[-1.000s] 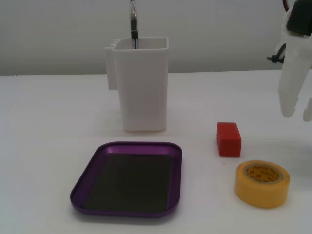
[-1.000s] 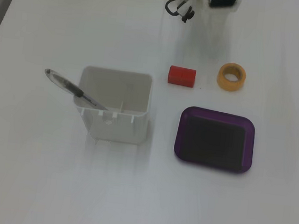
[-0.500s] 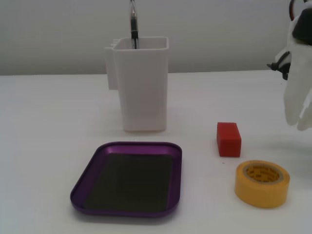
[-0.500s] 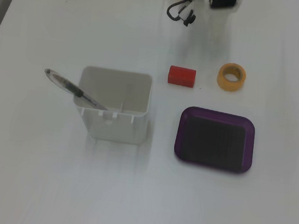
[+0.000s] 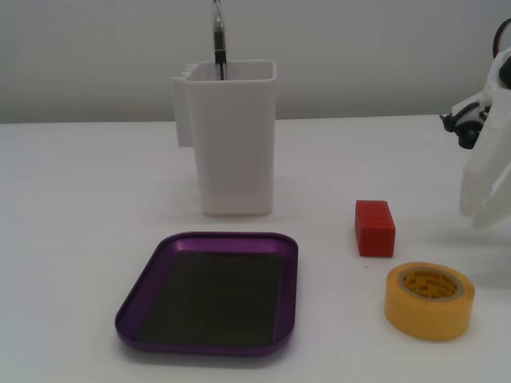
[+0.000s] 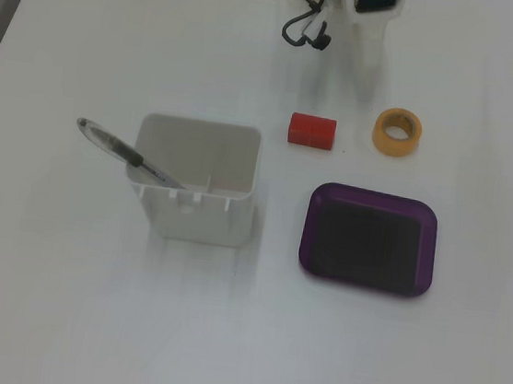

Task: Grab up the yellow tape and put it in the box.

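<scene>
The yellow tape (image 5: 429,300) lies flat on the white table at the lower right of a fixed view, its tan core facing up; it also shows in the other fixed view (image 6: 397,132). The box, a shallow purple tray (image 5: 144,291) with a dark bottom (image 6: 311,240), lies empty to the tape's left; from above it sits below the tape. My white gripper (image 5: 477,217) hangs at the right edge, above and behind the tape and apart from it. From above the gripper (image 6: 369,80) is pale against the table. How its jaws stand is unclear.
A red block (image 5: 374,227) lies between tape and container; it also shows from above (image 6: 312,131). A tall white container (image 5: 231,144) holding a pen (image 5: 219,40) stands behind the tray. A black cable (image 6: 304,31) hangs by the gripper.
</scene>
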### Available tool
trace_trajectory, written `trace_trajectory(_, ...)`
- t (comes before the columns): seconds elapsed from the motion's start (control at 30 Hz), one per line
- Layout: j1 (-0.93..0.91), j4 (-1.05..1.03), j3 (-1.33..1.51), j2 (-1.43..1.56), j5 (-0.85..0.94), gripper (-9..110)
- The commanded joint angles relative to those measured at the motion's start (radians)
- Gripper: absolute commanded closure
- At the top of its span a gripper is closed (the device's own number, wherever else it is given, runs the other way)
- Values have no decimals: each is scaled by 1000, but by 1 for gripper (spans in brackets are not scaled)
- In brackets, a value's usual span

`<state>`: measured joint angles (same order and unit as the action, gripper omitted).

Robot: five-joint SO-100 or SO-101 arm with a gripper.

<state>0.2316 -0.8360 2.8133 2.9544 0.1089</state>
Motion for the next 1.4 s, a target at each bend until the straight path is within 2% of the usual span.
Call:
trace_trajectory(0.0, 0, 11, -8, 11, 6, 102)
trace_trajectory(0.23, 2, 18, 63, 15, 11, 102)
trace_trajectory(0.87, -172, 216, 83, 81, 9, 102)
trace_trajectory(1.17, -163, 64, 67, 236, 2, 102)
trace_trajectory(1.27, -97, -74, -37, 158, 3, 102)
trace_trajectory(1.37, -31, -196, -195, -43, 5, 101)
